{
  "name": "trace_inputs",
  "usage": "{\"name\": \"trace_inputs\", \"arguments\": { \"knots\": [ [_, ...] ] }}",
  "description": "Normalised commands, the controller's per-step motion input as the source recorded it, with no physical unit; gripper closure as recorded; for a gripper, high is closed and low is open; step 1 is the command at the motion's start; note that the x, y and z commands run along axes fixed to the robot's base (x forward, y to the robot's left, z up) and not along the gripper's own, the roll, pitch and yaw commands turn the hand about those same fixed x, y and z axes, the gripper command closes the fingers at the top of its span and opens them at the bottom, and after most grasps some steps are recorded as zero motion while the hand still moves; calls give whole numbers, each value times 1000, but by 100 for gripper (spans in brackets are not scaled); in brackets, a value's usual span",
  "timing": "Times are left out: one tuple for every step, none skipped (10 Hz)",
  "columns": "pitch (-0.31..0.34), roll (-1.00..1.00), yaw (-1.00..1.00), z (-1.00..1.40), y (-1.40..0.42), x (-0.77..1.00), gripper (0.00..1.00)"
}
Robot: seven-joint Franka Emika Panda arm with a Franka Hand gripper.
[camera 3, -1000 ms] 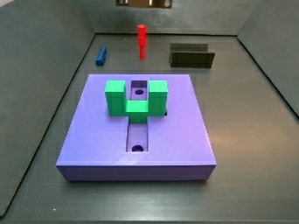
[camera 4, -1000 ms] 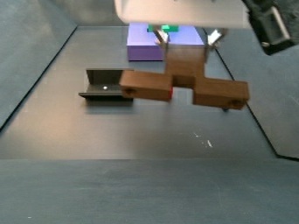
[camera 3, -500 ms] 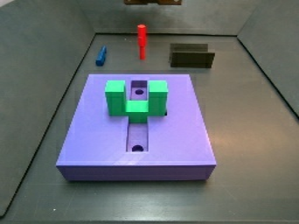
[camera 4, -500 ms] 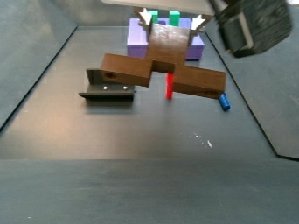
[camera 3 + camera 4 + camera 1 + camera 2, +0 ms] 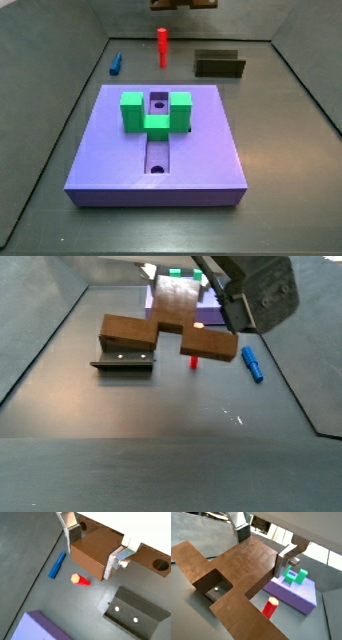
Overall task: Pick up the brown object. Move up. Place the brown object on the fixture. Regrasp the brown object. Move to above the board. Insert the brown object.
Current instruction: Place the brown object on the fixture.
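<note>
My gripper (image 5: 95, 546) is shut on the brown object (image 5: 93, 556), a T-shaped block with a round hole in each arm, and holds it in the air. The silver fingers (image 5: 284, 561) clamp its stem in both wrist views. In a side view the brown object (image 5: 150, 332) hangs just above and beside the fixture (image 5: 123, 362), with the gripper (image 5: 181, 296) over it. The fixture (image 5: 135, 613) lies below, empty. The purple board (image 5: 158, 150) with its green U-shaped block (image 5: 156, 112) is apart from the gripper. The brown object (image 5: 181, 3) barely shows at that view's edge.
A red peg (image 5: 163, 45) stands upright and a blue peg (image 5: 116, 65) lies flat beyond the board, near the fixture (image 5: 219, 64). Both pegs show below the gripper in a wrist view, red (image 5: 80, 580) and blue (image 5: 57, 565). Grey walls ring the floor.
The gripper has carried the brown object away from the near side and sideways, so it now hangs closer to the fixture. The grip is unchanged; pegs, board and fixture have not moved.
</note>
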Motion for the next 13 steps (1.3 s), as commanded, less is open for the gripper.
{"name": "trace_inputs", "arguments": {
  "knots": [
    [331,-497,111,66,-109,849,100],
    [300,-546,123,0,-146,831,100],
    [249,-603,157,0,-137,763,100],
    [126,-500,277,0,157,151,100],
    [0,0,0,0,0,31,100],
    [-37,-100,0,-100,0,409,100],
    [-146,-263,40,-174,26,966,100],
    [-191,-200,0,-203,0,1000,100],
    [-177,-194,0,-194,-23,1000,100],
    [-163,-194,0,-183,-46,1000,100],
    [-151,-200,0,-180,-51,1000,100],
    [-149,-206,0,-186,-57,1000,100],
    [-160,-206,0,-197,-86,1000,100]
  ]
}}
